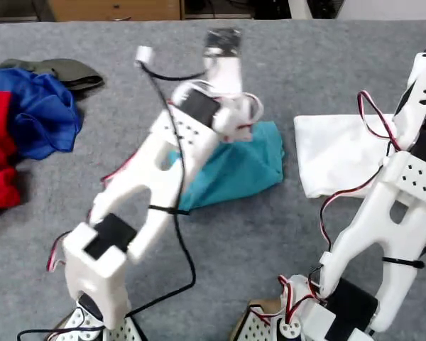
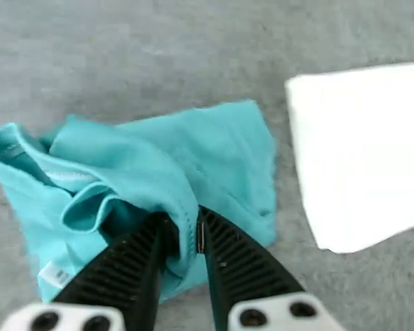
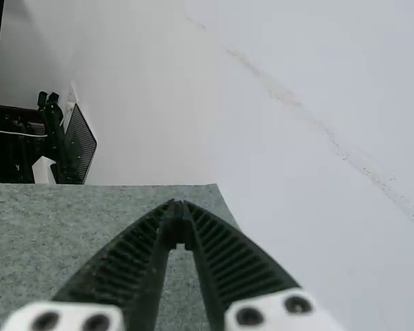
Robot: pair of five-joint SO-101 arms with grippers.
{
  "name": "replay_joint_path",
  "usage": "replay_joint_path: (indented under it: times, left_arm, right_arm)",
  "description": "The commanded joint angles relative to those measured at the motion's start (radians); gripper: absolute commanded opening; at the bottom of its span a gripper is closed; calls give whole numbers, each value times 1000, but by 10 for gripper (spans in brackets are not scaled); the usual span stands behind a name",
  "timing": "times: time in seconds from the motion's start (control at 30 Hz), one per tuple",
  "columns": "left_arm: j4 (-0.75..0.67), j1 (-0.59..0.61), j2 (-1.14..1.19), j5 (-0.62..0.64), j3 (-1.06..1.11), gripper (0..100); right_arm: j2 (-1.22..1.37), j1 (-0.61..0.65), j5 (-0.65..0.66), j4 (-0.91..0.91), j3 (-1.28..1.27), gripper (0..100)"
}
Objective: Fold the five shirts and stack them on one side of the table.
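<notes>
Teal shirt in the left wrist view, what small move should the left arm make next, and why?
Probably lift the pinched fold slightly and draw it across the teal shirt. The left gripper is shut on a bunched fold, and the shirt lies crumpled on the table beside the flat white shirt, so it likely needs smoothing before stacking.

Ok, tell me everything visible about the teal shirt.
The teal shirt looks like soft knit cotton, loosely bunched and partly folded on the grey table. Its collar and a white label show. The left gripper pinches a raised fold. It lies beside the folded white shirt, not touching it.
</notes>
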State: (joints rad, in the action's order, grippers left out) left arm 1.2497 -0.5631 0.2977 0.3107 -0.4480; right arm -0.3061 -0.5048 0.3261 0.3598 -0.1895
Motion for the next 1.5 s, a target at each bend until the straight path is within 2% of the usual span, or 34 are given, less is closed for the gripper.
replay_joint_path:
  times: [0.0, 0.13, 0.33, 0.67, 0.7, 0.77, 0.83, 0.87, 0.93, 1.03, 1.17, 1.2, 1.23, 1.3, 1.37, 1.47]
  left_arm:
    - [-28, -44, 70, 48, -120, 19]
    - [-51, -46, 214, 57, -255, 19]
    - [31, -86, 352, 57, -477, 19]
    - [130, -103, 479, 60, -649, 28]
    - [143, -109, 481, 60, -661, 58]
    - [181, -117, 481, 78, -687, 181]
    - [230, -107, 481, 207, -726, 286]
    - [262, -91, 479, 262, -760, 314]
    - [316, -60, 479, 276, -859, 313]
    - [413, 14, 484, 227, -1028, 271]
    - [514, 219, 490, 210, -1189, 88]
    - [514, 290, 490, 210, -1181, 29]
    - [514, 364, 490, 212, -1155, 11]
    - [514, 488, 481, 212, -1073, 43]
    - [514, 592, 472, 204, -973, 14]
    - [514, 703, 397, 109, -813, 18]
  right_arm:
    - [2, -8, 9, -25, 45, 2]
    - [2, -5, 9, -23, 42, 2]
    - [2, 5, 9, -23, 42, 2]
    - [2, 5, 9, -23, 41, 8]
    - [2, 5, 9, -23, 41, 8]
    - [2, 19, 9, -14, 41, 9]
    - [2, 38, 18, 3, 41, 9]
    - [2, 48, 40, 9, 41, 9]
    - [2, 71, 71, 20, 41, 9]
    - [4, 117, 95, 49, 42, 9]
    - [19, 229, 198, 141, 51, 9]
    - [36, 263, 210, 173, 62, 9]
    - [61, 294, 218, 219, 85, 9]
    - [131, 335, 212, 339, 162, 9]
    - [226, 360, 186, 486, 274, 7]
    - [400, 394, 138, 733, 483, 6]
